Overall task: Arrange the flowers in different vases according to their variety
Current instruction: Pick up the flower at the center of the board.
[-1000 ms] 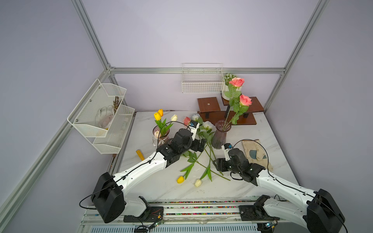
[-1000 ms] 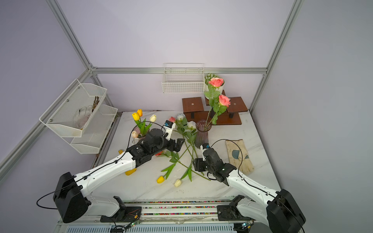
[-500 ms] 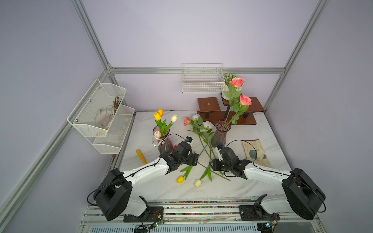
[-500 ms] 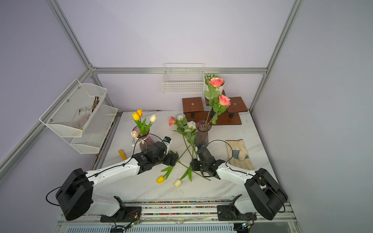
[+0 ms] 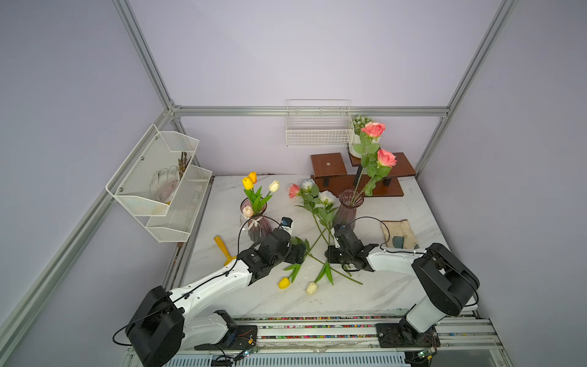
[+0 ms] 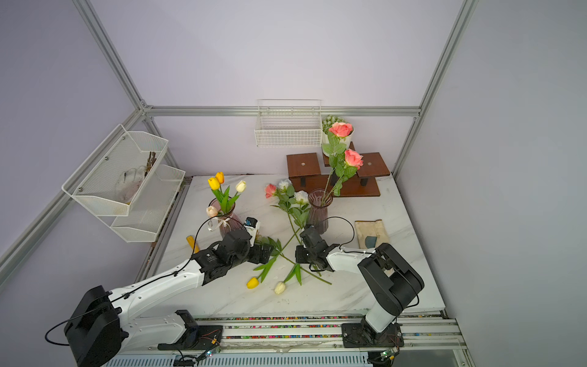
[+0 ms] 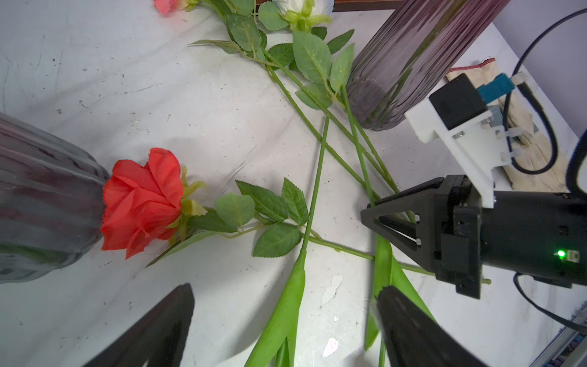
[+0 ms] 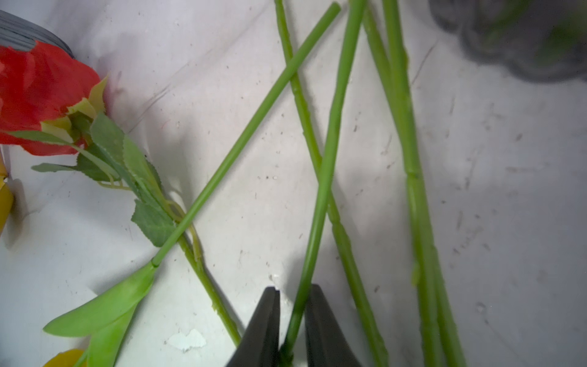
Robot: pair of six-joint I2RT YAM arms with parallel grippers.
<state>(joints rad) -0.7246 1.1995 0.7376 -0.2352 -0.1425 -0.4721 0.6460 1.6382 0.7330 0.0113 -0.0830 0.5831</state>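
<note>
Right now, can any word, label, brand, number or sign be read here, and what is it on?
No readable text anywhere.
The vase with the bow and the slim vase carry no print.
White camera block on the left arm: any marking is too small to read.
Only sign: a green light on the right arm.

Blurred vase [image 8: 524, 41]; red rose [image 8: 38, 95] partly out of frame.

Two vases [image 5: 346, 211], six tulips [image 5: 247, 183], seemingly six roses [image 5: 386, 158], one potted plant [image 5: 360, 122].
</note>
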